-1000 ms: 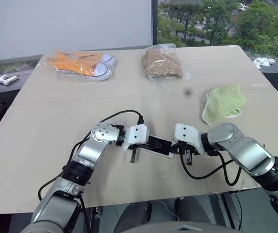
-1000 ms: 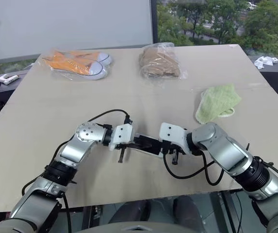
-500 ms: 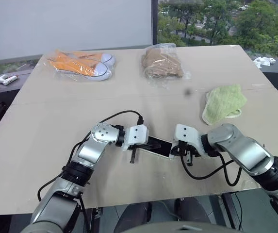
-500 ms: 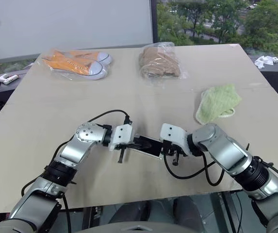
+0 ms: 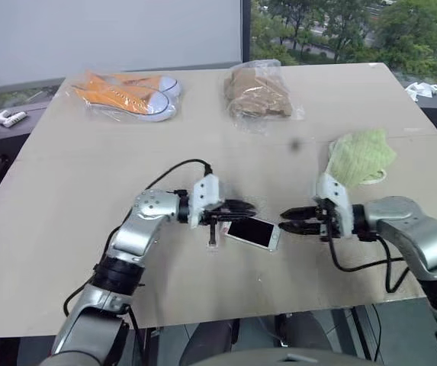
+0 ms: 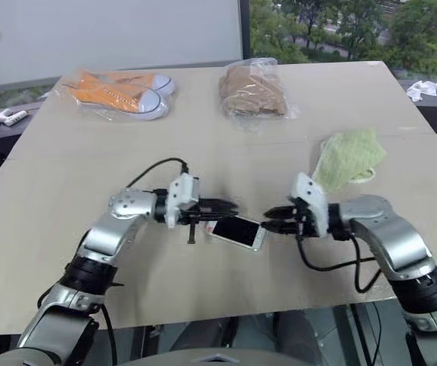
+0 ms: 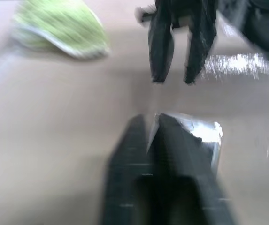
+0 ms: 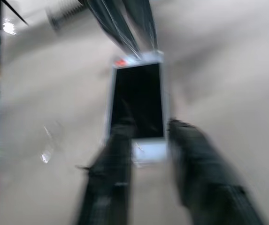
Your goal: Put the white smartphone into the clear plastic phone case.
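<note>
Now the white smartphone point(image 6: 236, 231) lies flat on the bench point(image 6: 65, 191), screen up, near the front edge and between the two tools. Whether the clear plastic phone case is around it cannot be told from the head views; in the left wrist view a glinting, clear-looking edge point(image 7: 204, 133) shows at the phone's end, but it is too blurred to settle.

The left tool point(image 6: 229, 207) points toward the phone from the robot's left, its tip over or just beside the phone's near-left end. In the left wrist view its two fingers point(image 7: 172, 154) stand close together with only a thin slit between them, gripping nothing that can be seen.

The right tool point(image 6: 273, 219) points at the phone from the opposite side, its tip just beside the phone's right end and apart from it. In the right wrist view its fingers point(image 8: 197, 159) are only slightly open, with the phone's white end showing in the gap beyond them; they hold nothing.

Farther back on the bench lie a pair of orange shoes point(image 6: 119, 91) in a clear bag, a brown bundle point(image 6: 252, 91) in another clear bag, and a green cloth point(image 6: 348, 156) toward the right.
</note>
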Motion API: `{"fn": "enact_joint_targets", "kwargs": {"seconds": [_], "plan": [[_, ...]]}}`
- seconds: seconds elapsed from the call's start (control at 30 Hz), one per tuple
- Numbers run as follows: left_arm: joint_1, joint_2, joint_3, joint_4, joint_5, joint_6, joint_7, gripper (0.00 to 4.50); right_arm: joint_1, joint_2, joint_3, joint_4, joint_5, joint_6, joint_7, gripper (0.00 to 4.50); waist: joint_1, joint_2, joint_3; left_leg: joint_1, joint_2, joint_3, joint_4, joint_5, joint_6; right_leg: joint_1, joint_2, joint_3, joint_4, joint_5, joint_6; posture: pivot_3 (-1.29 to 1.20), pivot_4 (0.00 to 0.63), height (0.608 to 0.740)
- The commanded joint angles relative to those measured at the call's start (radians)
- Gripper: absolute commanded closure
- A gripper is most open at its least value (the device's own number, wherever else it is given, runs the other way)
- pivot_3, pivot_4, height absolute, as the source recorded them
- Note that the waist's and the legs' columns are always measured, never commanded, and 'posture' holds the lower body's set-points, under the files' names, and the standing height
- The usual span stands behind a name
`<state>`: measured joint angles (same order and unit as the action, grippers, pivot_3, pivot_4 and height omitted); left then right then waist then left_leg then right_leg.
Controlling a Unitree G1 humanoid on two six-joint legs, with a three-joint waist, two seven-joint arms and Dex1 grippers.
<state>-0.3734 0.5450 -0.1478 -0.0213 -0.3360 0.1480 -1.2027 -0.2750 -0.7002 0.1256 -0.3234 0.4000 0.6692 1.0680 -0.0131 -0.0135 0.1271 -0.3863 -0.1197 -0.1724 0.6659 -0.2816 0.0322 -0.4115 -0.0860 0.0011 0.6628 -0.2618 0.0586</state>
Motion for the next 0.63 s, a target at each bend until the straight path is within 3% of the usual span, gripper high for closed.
{"fn": "enact_joint_targets", "kwargs": {"seconds": [0.03, 0.13, 0.17, 0.2, 0.4, 0.63], "plan": [[0.077, 0.077, 0.121, -0.107, -0.082, 0.099, 0.034, 2.23, 0.057, -0.035, -0.100, 0.022, 0.011, -0.135, 0.035, 1.36, -0.001, 0.003, 0.002, 0.000, 0.000, 0.000, 0.000, 0.000, 0.000, 0.000, 0.000, 0.000, 0.000, 0.000, 0.000, 0.00, 0.150, 0.740], [0.194, 0.161, 0.239, -0.168, -0.117, 0.134, 0.052, 0.75, 0.151, -0.077, -0.186, 0.070, 0.015, -0.250, 0.077, 0.00, 0.001, 0.006, 0.005, 0.002, 0.000, 0.001, -0.001, 0.000, 0.000, 0.001, 0.000, 0.001, 0.001, 0.000, 0.000, 0.00, 0.150, 0.740], [0.229, 0.181, 0.269, -0.184, -0.128, 0.145, 0.056, 0.25, 0.175, -0.083, -0.211, 0.085, 0.019, -0.279, 0.083, 0.00, 0.003, 0.007, 0.006, 0.002, 0.000, 0.001, -0.001, 0.000, 0.000, 0.001, 0.000, 0.001, 0.000, 0.000, 0.000, 0.00, 0.150, 0.740], [0.273, 0.202, 0.305, -0.189, -0.126, 0.138, 0.060, 0.03, 0.205, -0.095, -0.237, 0.103, 0.022, -0.316, 0.103, 0.00, 0.005, 0.007, 0.007, 0.002, 0.000, 0.001, -0.001, 0.000, 0.000, 0.001, 0.000, 0.001, 0.000, 0.000, 0.000, 0.00, 0.150, 0.740], [0.518, 0.279, 0.484, -0.164, -0.079, 0.048, 0.063, 0.03, 0.334, -0.165, -0.367, 0.216, 0.055, -0.425, 0.214, 0.00, 0.013, 0.012, 0.012, 0.003, 0.000, 0.001, -0.002, 0.000, 0.000, 0.003, 0.000, 0.001, -0.001, 0.000, 0.000, 0.00, 0.150, 0.740], [0.602, 0.296, 0.537, -0.148, -0.058, -0.021, 0.056, 0.03, 0.352, -0.174, -0.415, 0.272, 0.074, -0.485, 0.249, 0.00, 0.028, 0.013, 0.013, 0.004, 0.001, 0.002, -0.003, -0.002, 0.004, 0.004, 0.000, 0.002, -0.001, 0.000, -0.001, 0.00, 0.150, 0.740]]}}
